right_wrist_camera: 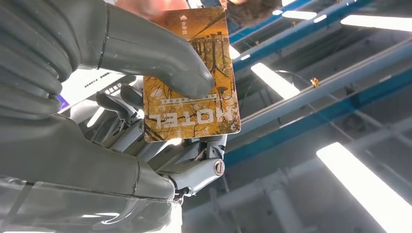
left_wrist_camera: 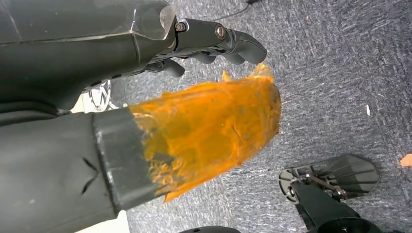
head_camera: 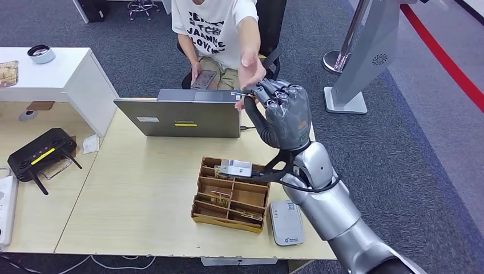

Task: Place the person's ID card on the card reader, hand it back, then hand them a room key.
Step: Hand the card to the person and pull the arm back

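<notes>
Right hand (head_camera: 283,114): raised beyond laptop (head_camera: 185,117), thumb and fingers pinching hotel room key (right_wrist_camera: 194,77); person's hand (head_camera: 251,69) touches key's far end. Left hand (left_wrist_camera: 214,43): fingers curled, empty.

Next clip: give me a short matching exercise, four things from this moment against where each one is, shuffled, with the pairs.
Things:
1. hotel key card
2. laptop
3. card reader
4. wooden organizer

Places:
A. flat on the table, right of the wooden organizer
B. pinched in the right hand, raised toward the person's hand
C. at the table's far edge, in front of the person
D. on the table between the laptop and the near edge

Pairs: 1-B, 2-C, 3-A, 4-D
</notes>
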Robot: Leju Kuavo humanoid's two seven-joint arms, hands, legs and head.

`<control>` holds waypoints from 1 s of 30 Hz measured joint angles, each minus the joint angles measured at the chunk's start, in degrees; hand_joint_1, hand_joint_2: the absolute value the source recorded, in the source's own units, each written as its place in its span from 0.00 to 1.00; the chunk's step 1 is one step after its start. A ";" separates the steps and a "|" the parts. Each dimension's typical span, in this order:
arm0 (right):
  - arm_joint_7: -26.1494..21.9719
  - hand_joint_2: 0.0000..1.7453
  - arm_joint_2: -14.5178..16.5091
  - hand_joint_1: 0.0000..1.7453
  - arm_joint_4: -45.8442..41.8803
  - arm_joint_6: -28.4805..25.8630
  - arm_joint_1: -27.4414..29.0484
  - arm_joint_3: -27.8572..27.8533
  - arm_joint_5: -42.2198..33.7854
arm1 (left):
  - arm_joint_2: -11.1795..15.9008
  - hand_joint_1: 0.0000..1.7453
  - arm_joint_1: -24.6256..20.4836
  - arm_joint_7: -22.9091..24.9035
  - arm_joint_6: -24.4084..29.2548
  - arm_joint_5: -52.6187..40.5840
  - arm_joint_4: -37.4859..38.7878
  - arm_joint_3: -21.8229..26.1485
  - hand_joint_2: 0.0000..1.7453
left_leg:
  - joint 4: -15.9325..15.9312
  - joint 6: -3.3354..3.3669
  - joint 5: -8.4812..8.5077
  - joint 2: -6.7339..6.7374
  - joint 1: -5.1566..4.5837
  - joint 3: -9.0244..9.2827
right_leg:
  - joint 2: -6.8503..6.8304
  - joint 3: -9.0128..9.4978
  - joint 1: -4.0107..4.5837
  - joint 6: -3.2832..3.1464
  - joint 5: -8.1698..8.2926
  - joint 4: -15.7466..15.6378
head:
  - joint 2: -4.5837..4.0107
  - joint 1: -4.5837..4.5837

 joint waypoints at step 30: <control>-1.15 0.00 2.79 0.00 10.28 5.49 3.21 -1.20 -17.36 | -0.34 0.00 0.79 -0.31 0.93 4.09 0.01 -0.95 0.00 | 0.00 -0.01 -0.02 -0.02 -0.01 -0.03 | 0.00 -0.06 0.01 0.01 -0.03 -0.01 | 0.00 0.01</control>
